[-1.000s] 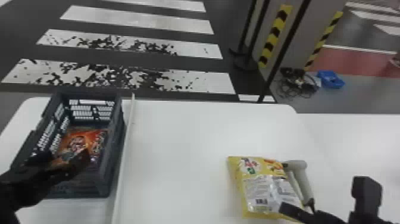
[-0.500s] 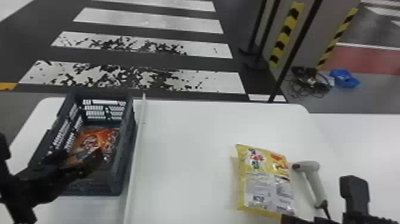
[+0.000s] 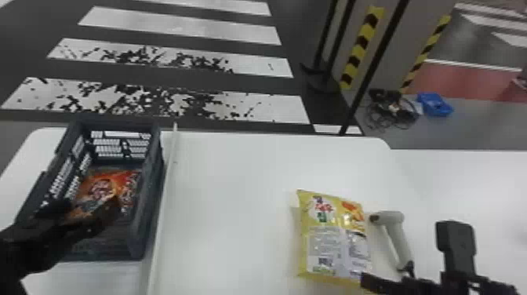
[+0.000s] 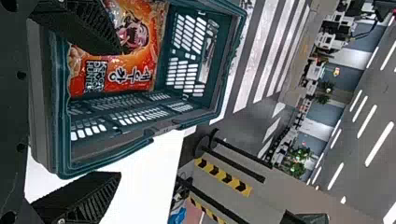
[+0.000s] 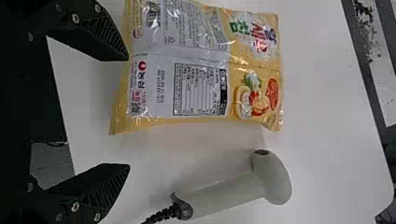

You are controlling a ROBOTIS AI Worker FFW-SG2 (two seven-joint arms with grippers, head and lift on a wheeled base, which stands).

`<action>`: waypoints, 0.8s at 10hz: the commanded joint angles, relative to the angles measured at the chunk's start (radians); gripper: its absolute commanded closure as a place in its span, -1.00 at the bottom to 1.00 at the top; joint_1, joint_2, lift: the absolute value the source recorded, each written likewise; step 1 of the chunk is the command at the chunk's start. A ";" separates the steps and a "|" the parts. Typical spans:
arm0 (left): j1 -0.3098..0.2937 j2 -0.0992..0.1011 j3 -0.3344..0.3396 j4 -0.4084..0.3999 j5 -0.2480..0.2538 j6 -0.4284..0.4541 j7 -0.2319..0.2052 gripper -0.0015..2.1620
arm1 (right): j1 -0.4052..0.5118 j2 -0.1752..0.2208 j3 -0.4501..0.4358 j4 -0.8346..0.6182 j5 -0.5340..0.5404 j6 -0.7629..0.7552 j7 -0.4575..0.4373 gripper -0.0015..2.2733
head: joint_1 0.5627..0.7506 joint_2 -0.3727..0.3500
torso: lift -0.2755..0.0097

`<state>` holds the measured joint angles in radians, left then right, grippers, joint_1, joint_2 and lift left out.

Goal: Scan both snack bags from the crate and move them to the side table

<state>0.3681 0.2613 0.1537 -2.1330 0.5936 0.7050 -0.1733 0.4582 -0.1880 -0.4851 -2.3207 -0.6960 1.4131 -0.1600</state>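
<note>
Snack bags, two: orange bag [image 3: 96, 186] inside the single crate [image 3: 155, 184], lower left of head view; yellow bag [image 3: 331, 235] on tabletop [image 3: 235, 204], lower right, beside one scanner [image 3: 394, 232]. In left wrist view: green plants [image 4: 298, 169], right of frame. Left gripper [image 3: 88, 208] and right gripper [image 3: 407, 255]: fingers spread wide, empty.

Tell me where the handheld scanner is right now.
In the head view, the handheld scanner lies on the white table toward the robot's right, just to the right of the yellow snack bag.
</note>
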 commanded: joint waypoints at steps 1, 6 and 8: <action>0.002 -0.001 0.000 -0.004 0.000 0.000 0.000 -0.97 | -0.019 -0.014 0.060 -0.042 0.072 -0.003 0.013 -0.34 | 0.41 -0.50 | 0.26; 0.006 -0.004 0.000 0.019 -0.011 -0.003 -0.003 -0.97 | -0.122 -0.080 0.296 0.112 0.332 -0.331 0.246 0.97 | 0.41 -0.25 | 0.26; 0.008 -0.004 0.000 0.035 -0.020 -0.006 -0.005 -0.97 | -0.136 -0.090 0.339 0.132 0.342 -0.340 0.249 0.97 | 0.41 -0.21 | 0.26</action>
<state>0.3744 0.2577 0.1533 -2.1056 0.5777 0.7001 -0.1783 0.3213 -0.2769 -0.1585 -2.1896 -0.3551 1.0779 0.0896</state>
